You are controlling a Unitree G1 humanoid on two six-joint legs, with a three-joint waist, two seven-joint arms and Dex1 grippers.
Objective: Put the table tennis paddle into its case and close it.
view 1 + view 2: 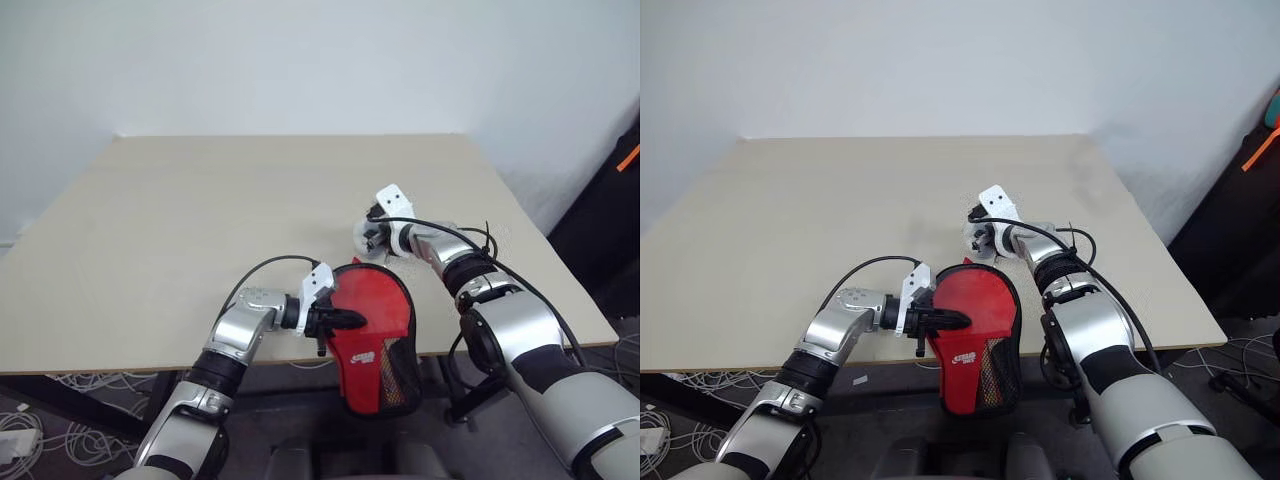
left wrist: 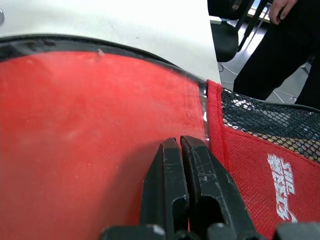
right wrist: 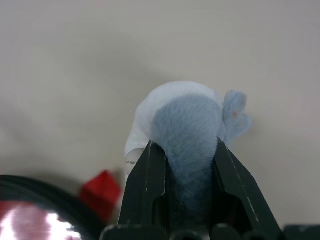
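Pale wall behind, and a light wooden table (image 1: 200, 250) bare across most of its top; all the action sits at the near edge. The case (image 1: 375, 340) hangs half over that edge, its red face and black mesh panel toward the robot. The left claw (image 1: 345, 320) has its two black fingers pressed together on the red surface. In the left wrist view that surface looks smooth and glossy, bordered by black edging, so it may be the table tennis paddle (image 2: 90, 130) face showing in the open mouth of the case, though I cannot tell for certain where fabric ends and rubber begins.

The right claw (image 3: 182, 165) is further out over the table, clamped on a small blue-grey and white plush toy (image 3: 185, 120) with a little ear.

The risks, as I judge them:
- The case overhangs the table. If the left claw loosens, the case could slide off to the floor.
- The right claw is busy with the plush toy. With it occupied, nothing is free to work the zip.
- The left pinch looks well in from the rim, by the pocket seam; a tug on the zip might pull the case out of it.
- A person's dark-clothed legs (image 2: 280, 45) stand close by in the left wrist view.
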